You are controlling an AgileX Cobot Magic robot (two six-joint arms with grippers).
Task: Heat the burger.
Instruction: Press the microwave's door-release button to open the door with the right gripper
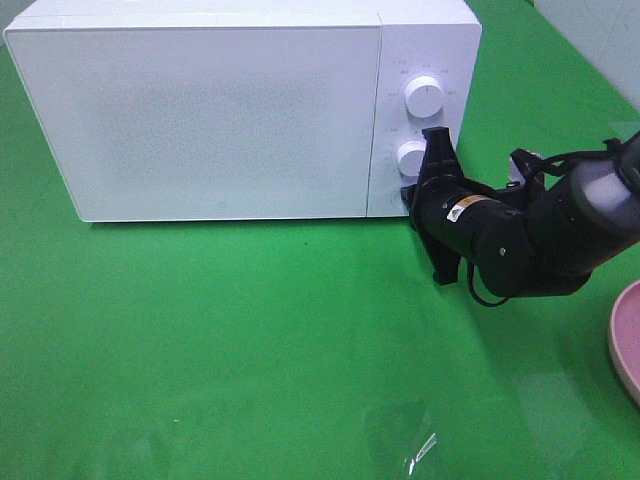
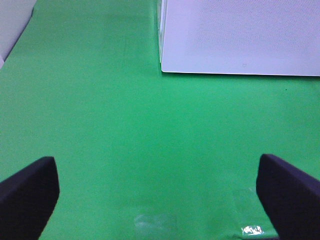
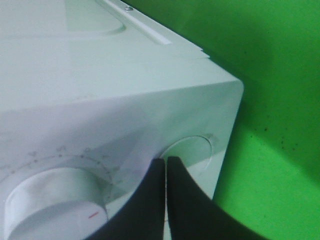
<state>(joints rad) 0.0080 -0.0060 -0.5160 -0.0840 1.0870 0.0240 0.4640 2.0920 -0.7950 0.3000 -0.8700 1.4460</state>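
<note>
The burger is out of view. The white microwave (image 1: 220,110) stands at the back with its door closed. My right gripper (image 1: 410,195) is shut, with nothing held, and its tips sit against the low right corner of the control panel, just under the lower knob (image 1: 411,157). In the right wrist view the closed fingertips (image 3: 165,161) touch the edge of a round button (image 3: 192,150), beside a dial (image 3: 55,205). My left gripper (image 2: 159,200) is wide open over bare green cloth, a little in front of the microwave's corner (image 2: 240,35).
An upper knob (image 1: 424,97) sits above the lower one. The rim of a pink plate (image 1: 625,340) shows at the right edge. Green cloth (image 1: 250,340) covers the table in front of the microwave.
</note>
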